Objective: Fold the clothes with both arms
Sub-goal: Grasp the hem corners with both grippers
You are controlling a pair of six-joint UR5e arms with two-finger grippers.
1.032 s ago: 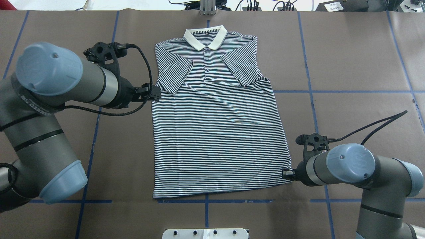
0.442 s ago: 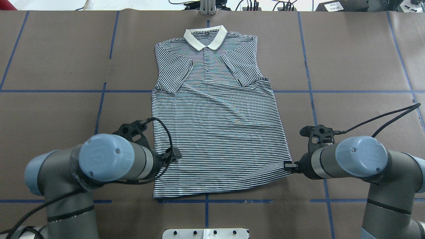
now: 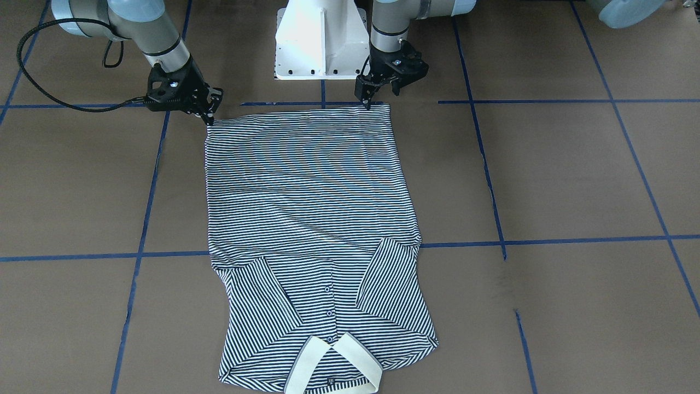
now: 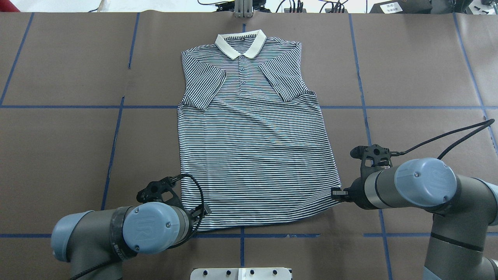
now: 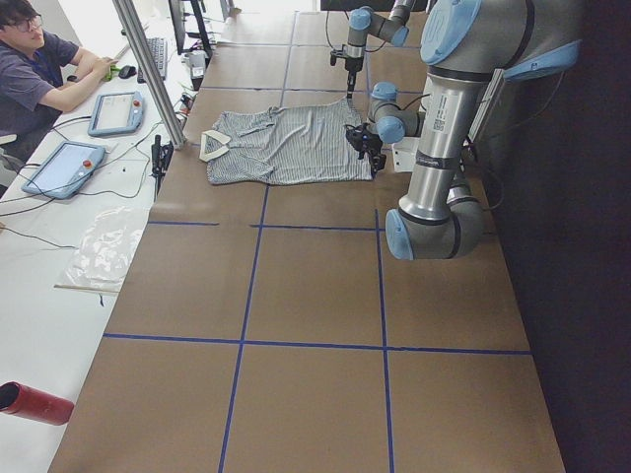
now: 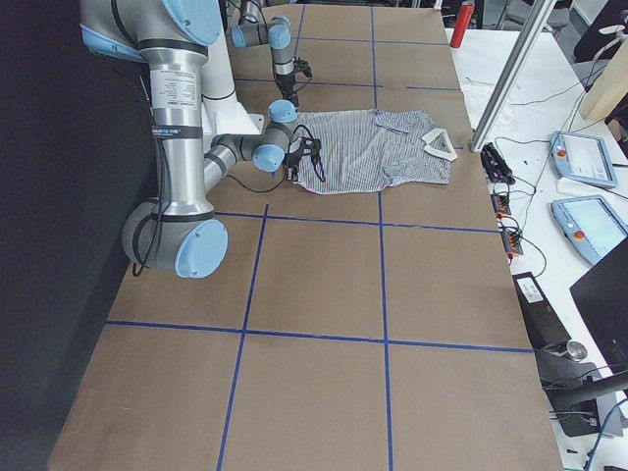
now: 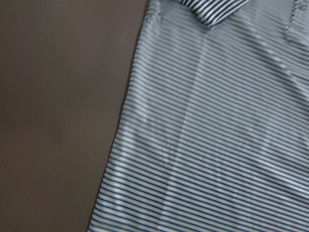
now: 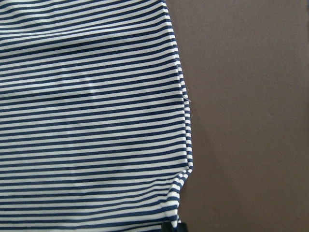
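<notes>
Overhead exterior: brown paper over the table (image 4: 408, 70), squared off by blue tape (image 4: 389, 107). Spread flat on it, face up, the shirt (image 4: 253, 155), collar far. Clamped on its near right hem corner, the right gripper (image 4: 334, 193). Over the near left corner, the left gripper (image 4: 204, 212), open. Past the far edge, white desk (image 5: 30, 325), tablets (image 5: 64, 168), seated person (image 5: 35, 69).
</notes>
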